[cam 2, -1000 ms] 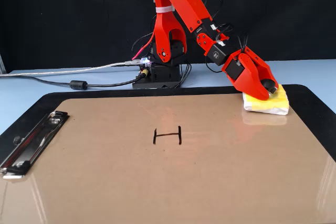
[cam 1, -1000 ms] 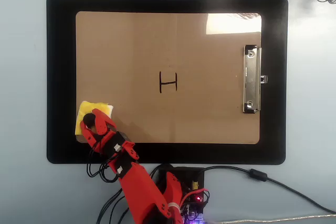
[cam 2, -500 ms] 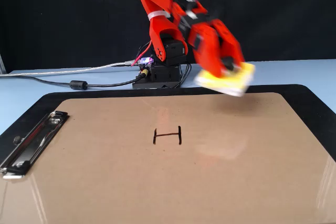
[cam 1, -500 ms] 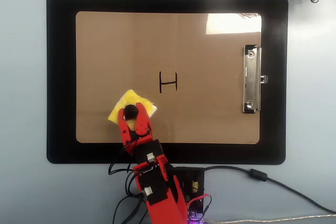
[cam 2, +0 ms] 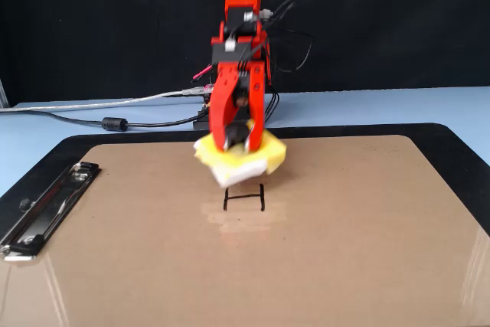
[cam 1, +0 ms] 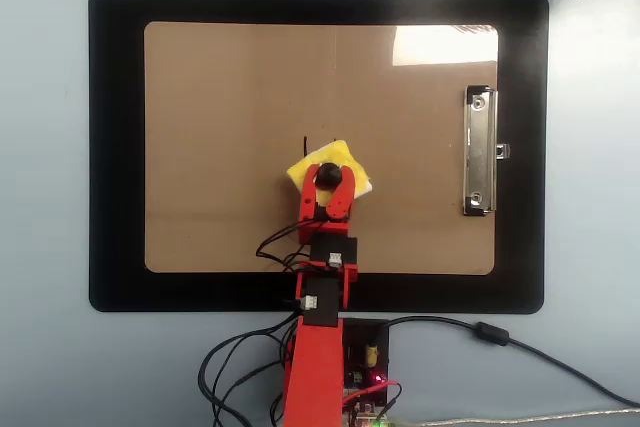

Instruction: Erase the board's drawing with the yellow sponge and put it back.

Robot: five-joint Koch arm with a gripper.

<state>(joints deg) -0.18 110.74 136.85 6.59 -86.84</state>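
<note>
Under us lies the black mat (cam 1: 118, 147), and on it the board (cam 1: 230, 97), its clip (cam 1: 480, 152) well off to our gripper's right in the overhead view. Our gripper (cam 2: 238, 145) has its jaws closed narrow around the black knob of the sponge (cam 2: 264, 157), which hangs tilted and blurred in the fixed view, so we cannot tell whether its underside touches the board. The drawing (cam 2: 244, 198) sits just beyond the sponge's leading edge, on the side away from our arm, and looks whole. We judge the main risk to be a shallow, tilted pass: only one sponge corner would drag and leave strokes behind. Gripping by the knob alone, the sponge could also twist or slip free if we press too hard.
</note>
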